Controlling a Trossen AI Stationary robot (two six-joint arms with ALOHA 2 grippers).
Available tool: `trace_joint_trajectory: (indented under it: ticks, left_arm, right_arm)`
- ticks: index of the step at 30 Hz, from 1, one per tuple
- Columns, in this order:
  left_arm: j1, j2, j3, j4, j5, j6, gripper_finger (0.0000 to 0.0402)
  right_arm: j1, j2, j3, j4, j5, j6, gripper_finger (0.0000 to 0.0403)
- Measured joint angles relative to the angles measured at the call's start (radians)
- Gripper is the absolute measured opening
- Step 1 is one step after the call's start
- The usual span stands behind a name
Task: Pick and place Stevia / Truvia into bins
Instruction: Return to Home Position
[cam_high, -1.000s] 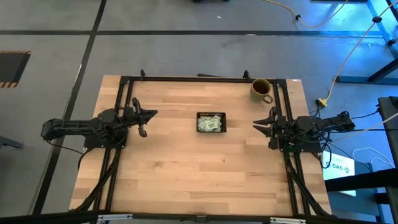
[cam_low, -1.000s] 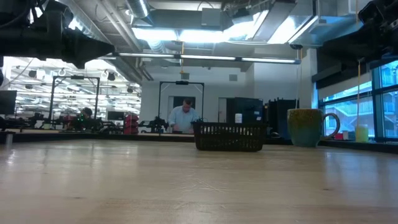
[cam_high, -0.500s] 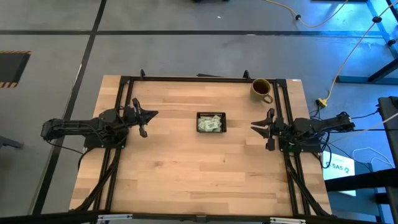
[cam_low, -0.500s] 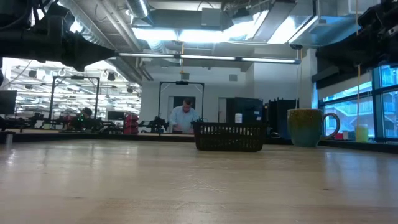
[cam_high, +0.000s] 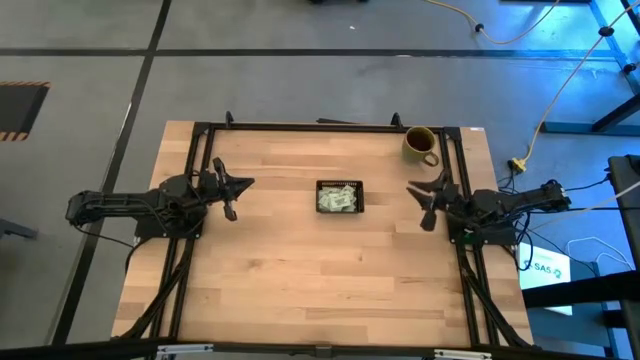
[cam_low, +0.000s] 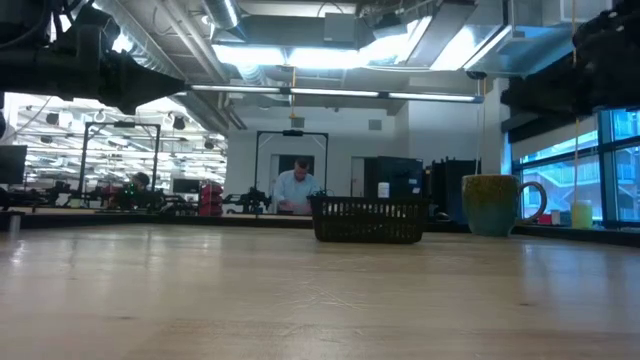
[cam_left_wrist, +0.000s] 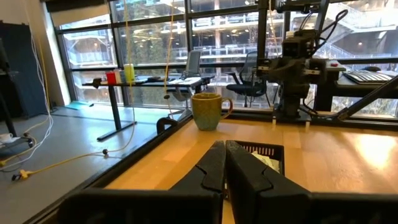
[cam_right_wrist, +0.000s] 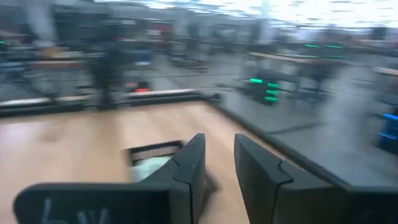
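Over to the high view: the black tray is seen just below the centre of the frame on the wooden table. The pale green-and-white packets are heaped inside it, filling most of its floor.

The left gripper is held at the middle left of the frame, well apart from the tray and pointed towards it. In the left wrist view its 2 fingers are pressed together, tip to tip. The tray is seen past them with packets showing inside the rim, and the olive-yellow mug stands farther off.

The right gripper is found at the middle right of the high view, near the table's edge. It sits below the mug in the frame and is also well apart from the tray. In the right wrist view its 2 fingers are held apart — a clear gap shows and nothing is gripped. The tray and its packets are made out beyond them, blurred.

In the low view the tray is placed at the centre of the frame, its slotted wall turned to the camera. The mug stands to its right, apart from it. A person in a pale shirt is seen in the room behind, just left of the tray in the frame.
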Motion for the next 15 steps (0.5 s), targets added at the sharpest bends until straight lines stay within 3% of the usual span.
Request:
trace_joint_trajectory:
  ticks: [2, 5, 15]
  left_arm:
    - [0.000, 0.000, 0.000, 0.000, 0.000, 0.000, 0.0010]
    - [0.000, 0.000, 0.000, 0.000, 0.000, 0.000, 0.0010]
    - [0.000, 0.000, 0.000, 0.004, -0.003, 0.037, 0.0009]
  right_arm:
    - [0.000, 0.000, 0.000, -0.001, 0.097, 0.005, 0.0090]
    - [0.000, 0.000, 0.000, -0.007, 0.161, -0.023, 0.0090]
    - [0.000, 0.000, 0.000, -0.008, 0.164, -0.051, 0.0090]
